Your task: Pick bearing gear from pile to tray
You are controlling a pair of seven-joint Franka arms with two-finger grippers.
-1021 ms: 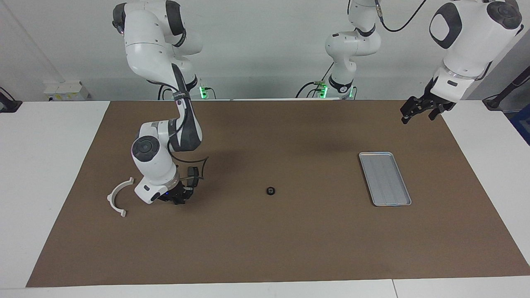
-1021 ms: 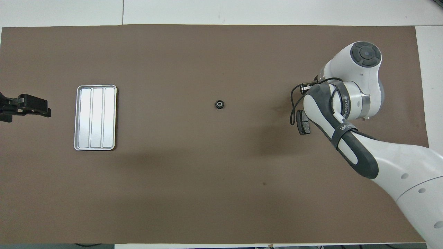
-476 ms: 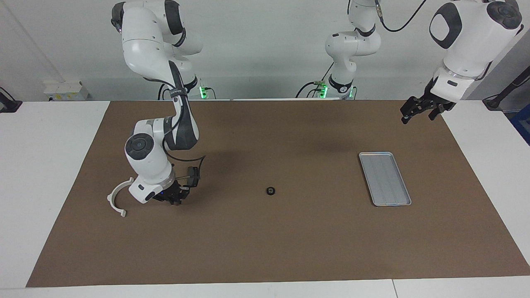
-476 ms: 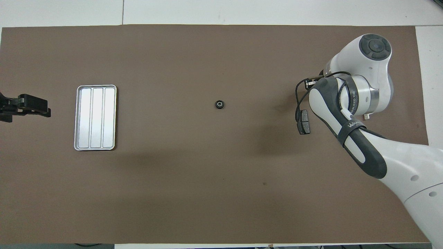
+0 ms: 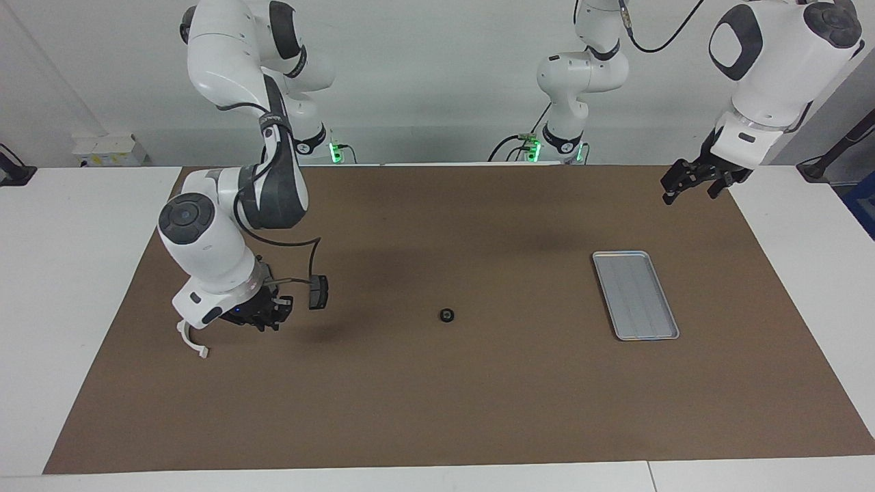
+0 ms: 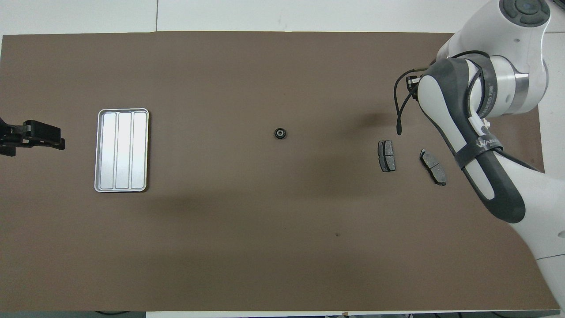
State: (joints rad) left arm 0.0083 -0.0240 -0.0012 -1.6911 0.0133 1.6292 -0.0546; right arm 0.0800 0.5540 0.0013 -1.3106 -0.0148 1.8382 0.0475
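A white counter (image 5: 82, 273) covered by a brown mat (image 5: 437, 403), with two robot arms at one long side.

Nearest the robots, two dark grey brake pads lie flat on the mat, a little nearer than the gear and well toward the right arm's end from it. One pad (image 6: 386, 155) is closer to the gear, and the other pad (image 6: 433, 167) lies just beside the first.

The small black gear (image 5: 447, 315) sits alone at the middle of the mat, touched by nothing.

The silver tray (image 5: 636, 295) lies well apart from the gear toward the left arm's end, with nothing in it.

The left claw (image 5: 690, 183) hangs in the air over the mat's edge, out past the tray from the gear. Its fingers are spread and empty, and this arm waits.

The right claw (image 5: 266, 321) is low over the mat by the pads, fingertips slightly apart. Whether anything small is pinched between them cannot be told.

A white half-ring bracket (image 5: 191, 339) lies slightly farther than the gear at the right arm's end, partly hidden by that arm's wrist.
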